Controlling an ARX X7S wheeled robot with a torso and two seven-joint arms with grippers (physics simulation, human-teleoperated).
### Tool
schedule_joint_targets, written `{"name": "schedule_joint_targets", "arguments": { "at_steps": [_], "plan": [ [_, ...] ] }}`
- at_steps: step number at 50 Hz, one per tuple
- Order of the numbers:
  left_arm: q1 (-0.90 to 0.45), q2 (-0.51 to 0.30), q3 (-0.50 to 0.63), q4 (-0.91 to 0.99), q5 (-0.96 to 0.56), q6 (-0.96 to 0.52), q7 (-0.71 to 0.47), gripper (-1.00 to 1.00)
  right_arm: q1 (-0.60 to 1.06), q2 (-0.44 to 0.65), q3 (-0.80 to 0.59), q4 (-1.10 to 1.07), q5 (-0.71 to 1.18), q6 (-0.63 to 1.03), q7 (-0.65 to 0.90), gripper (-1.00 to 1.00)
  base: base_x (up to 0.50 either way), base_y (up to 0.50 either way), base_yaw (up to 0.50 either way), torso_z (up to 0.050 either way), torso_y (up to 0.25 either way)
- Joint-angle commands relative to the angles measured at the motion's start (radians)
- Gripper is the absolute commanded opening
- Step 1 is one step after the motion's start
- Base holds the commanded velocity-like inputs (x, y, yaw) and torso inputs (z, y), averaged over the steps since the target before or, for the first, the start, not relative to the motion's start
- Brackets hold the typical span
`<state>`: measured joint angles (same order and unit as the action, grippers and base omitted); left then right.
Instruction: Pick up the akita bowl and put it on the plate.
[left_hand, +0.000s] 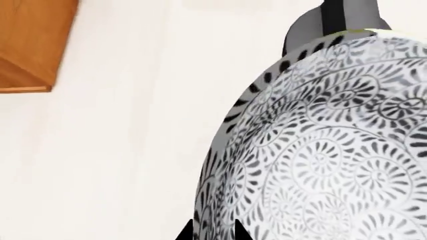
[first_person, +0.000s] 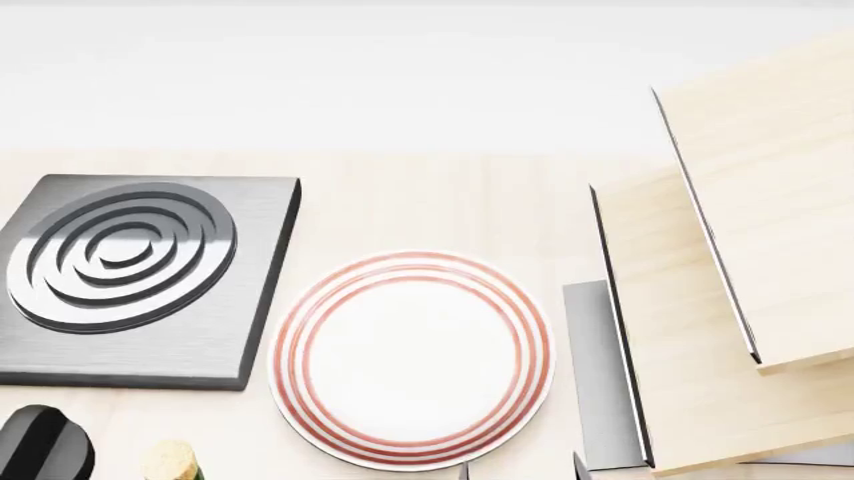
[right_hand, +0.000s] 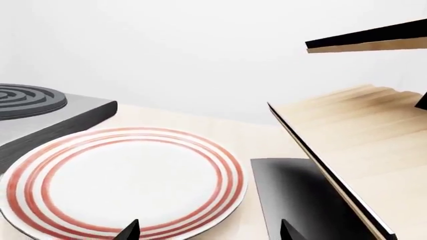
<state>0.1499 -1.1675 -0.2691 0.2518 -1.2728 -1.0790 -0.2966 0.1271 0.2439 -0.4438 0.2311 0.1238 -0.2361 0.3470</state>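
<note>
The akita bowl (left_hand: 333, 150), white with a dense grey-black floral pattern, fills the right side of the left wrist view. My left gripper (left_hand: 213, 234) is shut on the akita bowl's rim, with the patterned wall held between its two black fingertips. The bowl is out of the head view. The plate (first_person: 411, 358), white with thin red rings, lies flat on the pale wooden counter at centre front. My right gripper (right_hand: 208, 232) stands open just above the near edge of the plate (right_hand: 120, 180), with nothing between its fingers.
A square dark stove burner (first_person: 134, 270) with grey rings sits left of the plate. Tilted pale wooden panels (first_person: 747, 250) with a dark grey base (first_person: 601, 380) stand to the right. A black object (first_person: 40, 445) and a cork-topped thing (first_person: 170, 462) are at front left. A wooden block (left_hand: 33, 45) lies beyond the bowl.
</note>
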Motion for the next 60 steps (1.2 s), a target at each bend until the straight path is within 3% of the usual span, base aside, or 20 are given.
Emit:
{"name": "schedule_joint_targets", "arguments": {
  "at_steps": [1, 14, 18, 34, 44, 50, 60],
  "plan": [
    [0.085, 0.002, -0.08, 0.066, -0.021, -0.008, -0.004, -1.0, -0.001, 0.002, -0.005, -0.002, 0.0, 0.001, 0.003, 1.0, 0.0, 0.0, 0.0, 0.0, 0.0],
    [0.149, 0.002, -0.265, 0.113, -0.054, -0.036, -0.03, -1.0, 0.002, 0.003, -0.01, 0.001, 0.004, 0.002, 0.006, 1.0, 0.0, 0.0, 0.0, 0.0, 0.0],
    [0.144, 0.001, -0.269, 0.119, -0.048, -0.032, -0.034, -1.0, 0.005, 0.0, -0.015, 0.01, 0.003, -0.002, 0.004, 1.0, 0.0, 0.0, 0.0, 0.0, 0.0],
    [0.13, -0.02, -0.493, 0.204, -0.16, -0.111, -0.111, -1.0, 0.009, 0.003, -0.018, 0.015, 0.009, -0.007, 0.006, 1.0, 0.0, 0.0, 0.0, 0.0, 0.0],
    [0.076, -0.06, -0.577, 0.211, -0.254, -0.132, -0.157, -1.0, 0.011, 0.004, -0.021, 0.025, 0.013, -0.015, 0.007, 1.0, 0.0, 0.0, 0.0, 0.0, 0.0],
    [0.043, -0.086, -0.591, 0.206, -0.285, -0.112, -0.164, -1.0, 0.01, 0.004, -0.023, 0.027, 0.014, -0.018, 0.007, 1.0, 0.0, 0.0, 0.0, 0.0, 0.0],
    [-0.015, -0.237, -0.52, 0.133, -0.39, -0.004, -0.216, -1.0, 0.01, 0.006, -0.027, 0.029, 0.018, -0.023, 0.007, 1.0, 0.0, 0.0, 0.0, 0.0, 0.0]
  ]
}}
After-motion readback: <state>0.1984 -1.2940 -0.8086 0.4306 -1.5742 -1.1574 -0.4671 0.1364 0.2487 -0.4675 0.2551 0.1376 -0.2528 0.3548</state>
